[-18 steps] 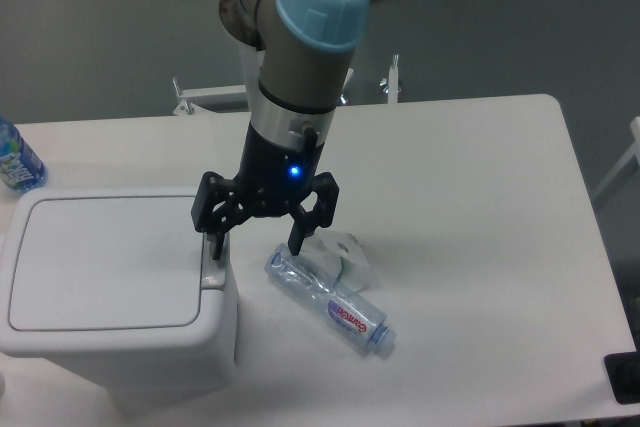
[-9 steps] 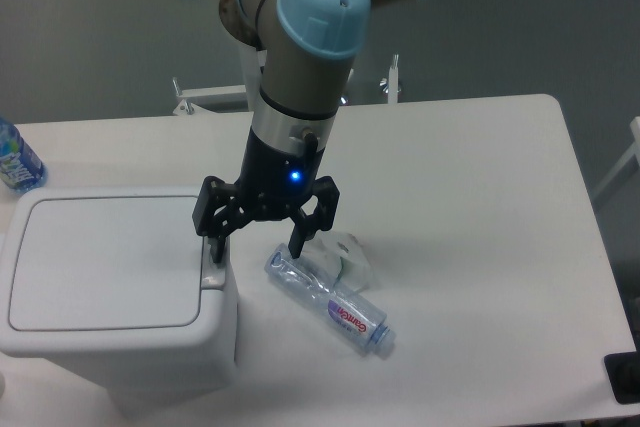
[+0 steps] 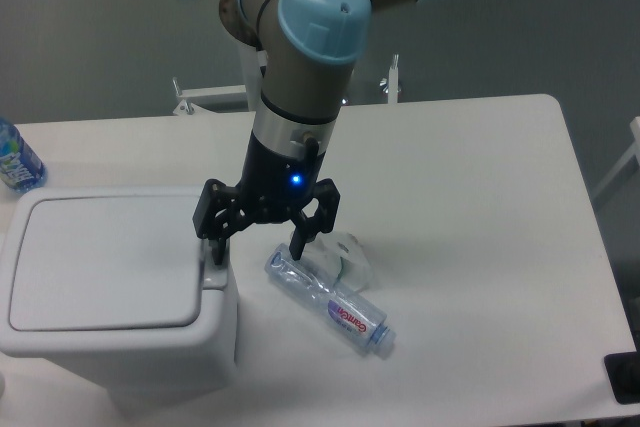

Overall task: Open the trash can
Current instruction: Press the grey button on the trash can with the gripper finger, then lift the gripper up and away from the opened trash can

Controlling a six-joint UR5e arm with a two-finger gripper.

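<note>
While its flat lid point(image 3: 105, 262) lies shut, the bin point(image 3: 120, 297) sits at the near left corner of the table point(image 3: 470, 207), white and boxy, with the grey button point(image 3: 213, 274) on its right rim. The gripper point(image 3: 257, 247) hangs over that rim with its jaws spread wide and nothing between them; one finger point(image 3: 217, 239) comes down right above the button, though whether it actually presses it is hard to tell from this angle, and the other finger points down beside the bin over a clear plastic bottle point(image 3: 328, 302). The bottle lies on its side on the table, just right of the bin, with a small white object point(image 3: 348, 252) touching it behind. A blue-labelled bottle point(image 3: 17, 160) stands at the far left edge, behind the bin.
</note>
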